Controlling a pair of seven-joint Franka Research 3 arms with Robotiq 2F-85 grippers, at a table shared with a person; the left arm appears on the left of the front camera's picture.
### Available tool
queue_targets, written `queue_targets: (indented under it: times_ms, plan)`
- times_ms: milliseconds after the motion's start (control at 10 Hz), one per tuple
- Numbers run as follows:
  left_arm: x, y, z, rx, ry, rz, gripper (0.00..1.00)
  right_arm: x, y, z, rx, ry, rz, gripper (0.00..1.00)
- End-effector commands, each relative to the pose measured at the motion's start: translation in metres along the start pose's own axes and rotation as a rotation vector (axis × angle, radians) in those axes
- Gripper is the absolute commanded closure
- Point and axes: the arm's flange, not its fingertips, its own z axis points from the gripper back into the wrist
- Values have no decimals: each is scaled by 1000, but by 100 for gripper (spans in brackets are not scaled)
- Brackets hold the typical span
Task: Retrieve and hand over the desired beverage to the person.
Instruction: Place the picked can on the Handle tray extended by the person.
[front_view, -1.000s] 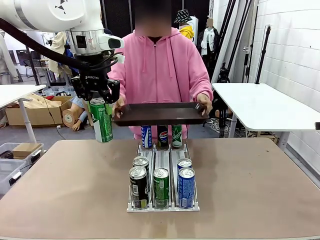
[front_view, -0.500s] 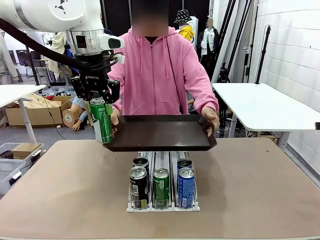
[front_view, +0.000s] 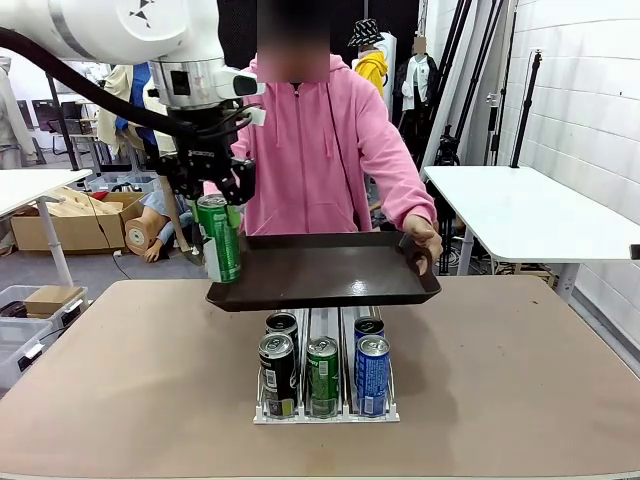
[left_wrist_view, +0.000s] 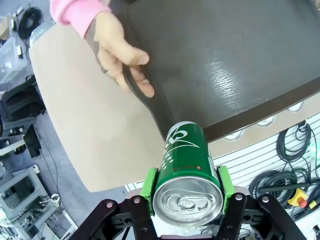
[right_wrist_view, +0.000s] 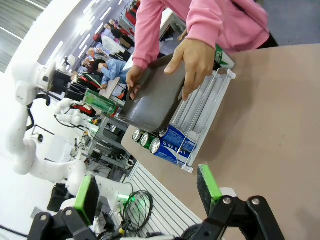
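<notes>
The left gripper (front_view: 216, 214) has shifted toward the middle of the table since a second ago, carrying the green can (front_view: 222, 250) from beside the tray (front_view: 330, 272) to its left edge. The person (front_view: 320, 150) has meanwhile brought the tray lower and closer over the rack (front_view: 325, 416).

The left gripper's green pads pinch the can near its top, one on each side, and the can hangs upright. In the left wrist view its lower end sits over the tray's rim near a corner; whether it touches cannot be told. One hand (left_wrist_view: 117, 55) grips that rim just beside the can, and another hand (front_view: 425, 240) holds the opposite edge.

Beneath the tray, the rack stands mid-table (front_view: 120, 380) with a black can (front_view: 277, 370), a green one (front_view: 322, 372) and a blue one (front_view: 372, 372) at its near end.

The right gripper (right_wrist_view: 147, 190) hangs over the table's near part with its fingers spread, holding nothing.
</notes>
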Motion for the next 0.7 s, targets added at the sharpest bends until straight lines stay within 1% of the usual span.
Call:
queue_targets:
  times_ms: [0, 300, 600]
  plan:
    - [28, -9, 5, -22, -31, -25, 100, 0, 0, 0, 10, -2, 12, 0]
    - [71, -14, -15, -28, -19, -28, 100, 0, 0, 0, 10, -2, 12, 0]
    - [101, -22, -33, -46, 8, -58, 100, 0, 0, 0, 10, -2, 12, 0]
